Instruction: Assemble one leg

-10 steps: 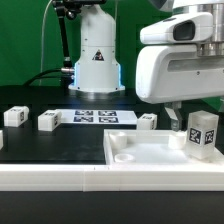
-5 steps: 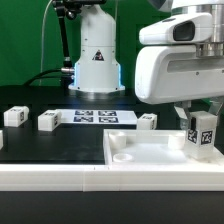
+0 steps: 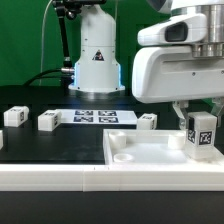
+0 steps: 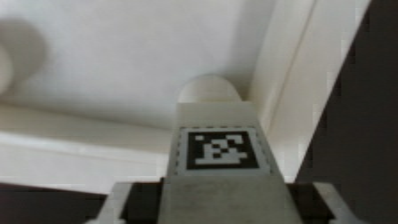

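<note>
Two views, different info. The exterior view gives the layout. The arm [image 3: 180, 70] comes in from the exterior view's right, its bulky white link fills the upper right, and its wrist points down over the white panel [image 3: 140, 152] at the front of the black counter [image 3: 30, 140]. Its base [image 3: 95, 50] stands at the back, middle. The marker board [image 3: 105, 117] lies flat in front of the base. Three spare blocks are on the counter: one block [image 3: 13, 117] and a second block [image 3: 48, 121] at the exterior view's left, and a third block [image 3: 148, 121] just behind the panel's back rim.

The wrist view is only a close-up. The jaws are closed narrow on the leg [image 4: 221, 150], one finger on each side, and its rounded end is close to the panel's raised rim. In the exterior view the leg is upright over the panel's right end; can't tell if it touches the floor.

Labels are square black-and-white tags on the leg, the blocks and the board. There's a triangular mark on the base, too small to read.
</note>
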Available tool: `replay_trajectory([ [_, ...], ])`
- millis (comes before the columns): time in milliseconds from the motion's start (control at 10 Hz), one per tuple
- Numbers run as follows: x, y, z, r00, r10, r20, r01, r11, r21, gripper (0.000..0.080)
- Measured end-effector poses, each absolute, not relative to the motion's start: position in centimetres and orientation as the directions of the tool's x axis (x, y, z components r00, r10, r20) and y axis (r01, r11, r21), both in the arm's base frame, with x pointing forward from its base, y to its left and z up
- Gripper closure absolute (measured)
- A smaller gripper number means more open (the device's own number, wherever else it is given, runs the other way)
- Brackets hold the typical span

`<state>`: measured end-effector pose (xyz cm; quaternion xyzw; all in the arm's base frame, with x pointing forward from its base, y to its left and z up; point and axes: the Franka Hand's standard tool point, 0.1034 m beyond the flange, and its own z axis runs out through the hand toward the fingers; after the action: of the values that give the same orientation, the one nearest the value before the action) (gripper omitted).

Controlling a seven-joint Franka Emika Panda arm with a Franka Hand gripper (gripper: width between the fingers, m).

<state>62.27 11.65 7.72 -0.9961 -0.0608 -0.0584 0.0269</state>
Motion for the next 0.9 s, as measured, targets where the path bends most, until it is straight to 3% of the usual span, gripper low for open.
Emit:
replay_trajectory([
  [400,62.23,11.68,7.67,0.948,-0.302,0.106,-0.29,-0.951,-0.11,0.0508],
  [700,62.18,11.57,7.6,0.759,-0.648,0.054,-0.638,-0.758,-0.138,0.0508],
  [900,62.25,11.59,7.53,0.646,-0.763,0.026,-0.754,-0.643,-0.135,0.0507],
])
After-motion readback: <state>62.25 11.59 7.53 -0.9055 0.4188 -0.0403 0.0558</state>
